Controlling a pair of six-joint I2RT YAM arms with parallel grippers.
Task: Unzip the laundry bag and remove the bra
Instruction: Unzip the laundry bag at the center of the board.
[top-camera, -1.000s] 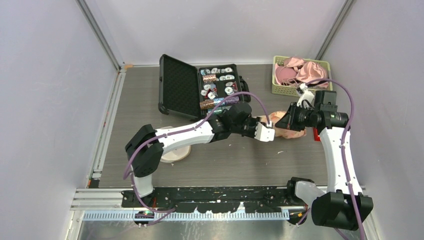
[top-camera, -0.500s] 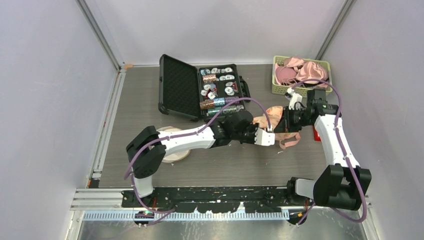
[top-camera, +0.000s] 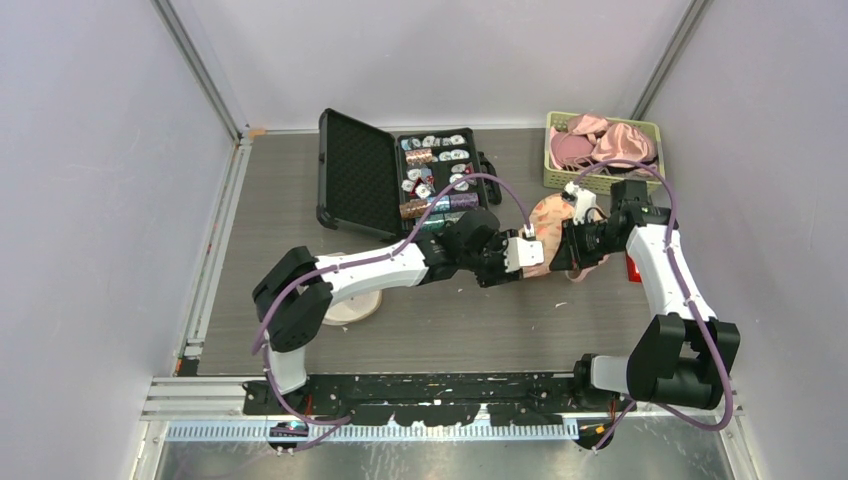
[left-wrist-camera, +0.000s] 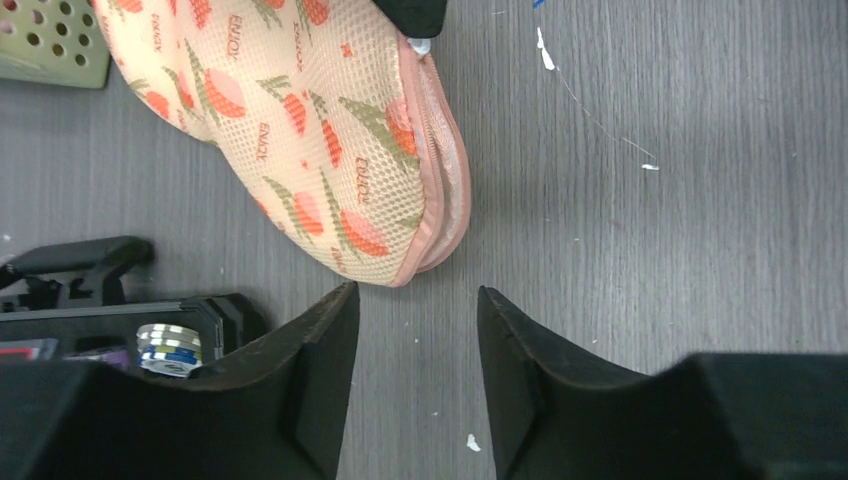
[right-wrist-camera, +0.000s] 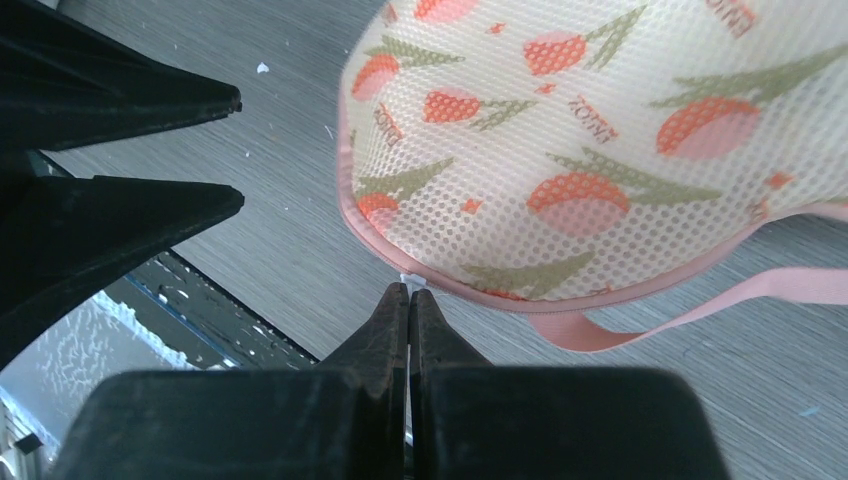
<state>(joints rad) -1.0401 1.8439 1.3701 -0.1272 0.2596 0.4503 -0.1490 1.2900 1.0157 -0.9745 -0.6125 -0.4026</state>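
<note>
The laundry bag (top-camera: 545, 225) is peach mesh printed with tulips and edged by a pink zip; it hangs from my right gripper. My right gripper (right-wrist-camera: 410, 288) is shut on the small white zipper pull (right-wrist-camera: 412, 281) at the bag's rim (right-wrist-camera: 440, 285). In the left wrist view the bag (left-wrist-camera: 300, 130) lies just beyond my left gripper (left-wrist-camera: 417, 292), which is open, empty and a little short of the pink edge (left-wrist-camera: 445, 200). That edge looks slightly parted. The bra is hidden.
An open black case (top-camera: 350, 170) holding several small items stands behind the left arm. A green basket (top-camera: 553, 178) of pink garments sits at the back right. A round white dish (top-camera: 350, 308) lies under the left arm, and a red object (top-camera: 633, 268) lies by the right arm.
My left gripper has opened and let go of the bag. The right gripper, still shut, has lowered the bag a little.
</note>
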